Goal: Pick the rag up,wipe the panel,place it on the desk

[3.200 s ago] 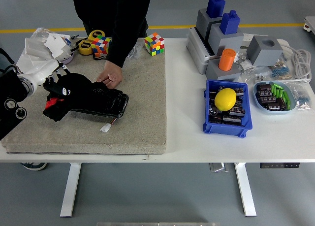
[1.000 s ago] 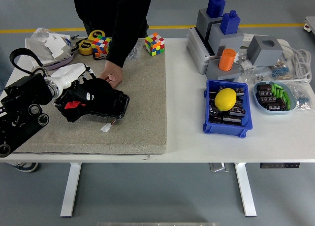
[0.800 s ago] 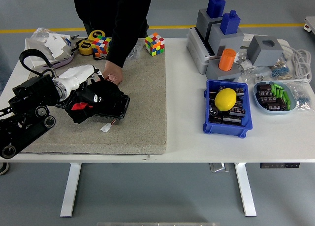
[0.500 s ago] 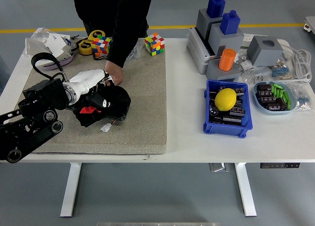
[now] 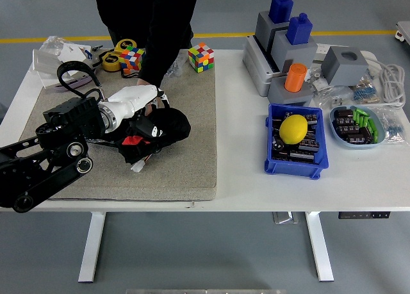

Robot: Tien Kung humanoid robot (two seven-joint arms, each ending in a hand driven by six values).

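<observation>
The left hand (image 5: 142,100) presses the black rag (image 5: 155,129), fingers gripping it, over the panel on the mat (image 5: 192,147).

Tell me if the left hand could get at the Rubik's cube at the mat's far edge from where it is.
Probably yes. The left hand grips the black rag, and bare mat lies between it and the cube.
</observation>
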